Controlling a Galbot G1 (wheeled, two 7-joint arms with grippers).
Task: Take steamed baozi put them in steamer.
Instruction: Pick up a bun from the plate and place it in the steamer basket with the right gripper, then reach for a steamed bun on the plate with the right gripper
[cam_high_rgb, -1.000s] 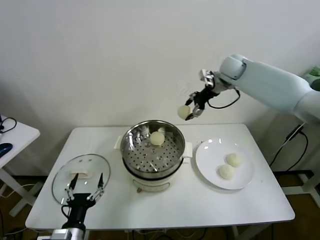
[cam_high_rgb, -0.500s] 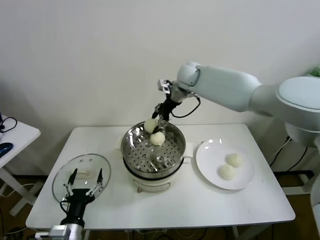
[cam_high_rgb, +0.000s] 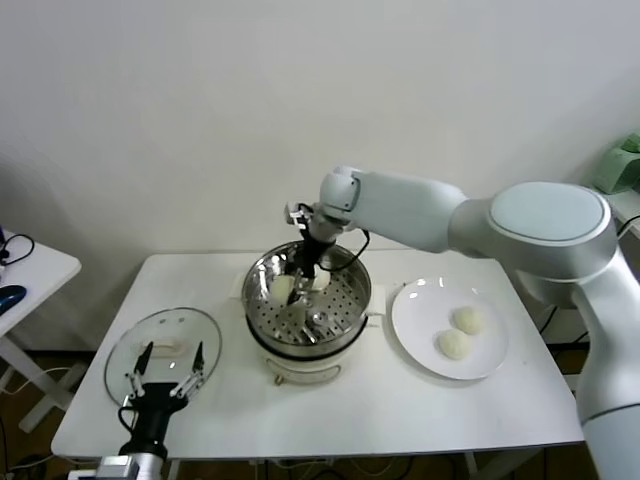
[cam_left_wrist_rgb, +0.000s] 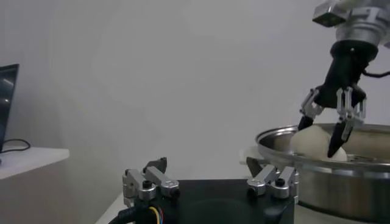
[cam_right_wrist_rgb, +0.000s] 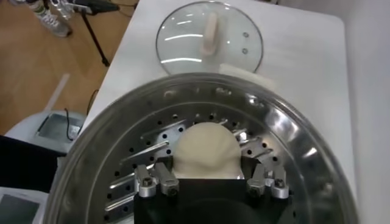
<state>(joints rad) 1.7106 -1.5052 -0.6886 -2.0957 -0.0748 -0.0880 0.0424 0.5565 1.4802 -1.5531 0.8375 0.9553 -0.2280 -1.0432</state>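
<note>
1. At the table's (cam_high_rgb: 420, 405) left front corner, the left gripper (cam_high_rgb: 166, 366) is held level well above the tabletop with its fingers spread wide and nothing between them, just in front of the round glass lid (cam_high_rgb: 162, 342), which lies flat on the tabletop.
2. In the middle stands the steamer (cam_high_rgb: 343, 309), a shiny perforated steel basket on a white pot base.
3. The right gripper (cam_high_rgb: 296, 286) reaches down inside the steamer near its left wall, its fingers closed around a baozi (cam_right_wrist_rgb: 205, 150) that sits low over the perforated floor; I cannot tell whether the bun touches the floor.
4. A second bun (cam_high_rgb: 318, 283) lies in the basket right beside the held one, mostly hidden by the gripper.
5. To the right, a flat white plate (cam_high_rgb: 420, 325) carries two more baozi (cam_high_rgb: 467, 320) (cam_high_rgb: 453, 344), close together and well apart from the steamer.
</note>
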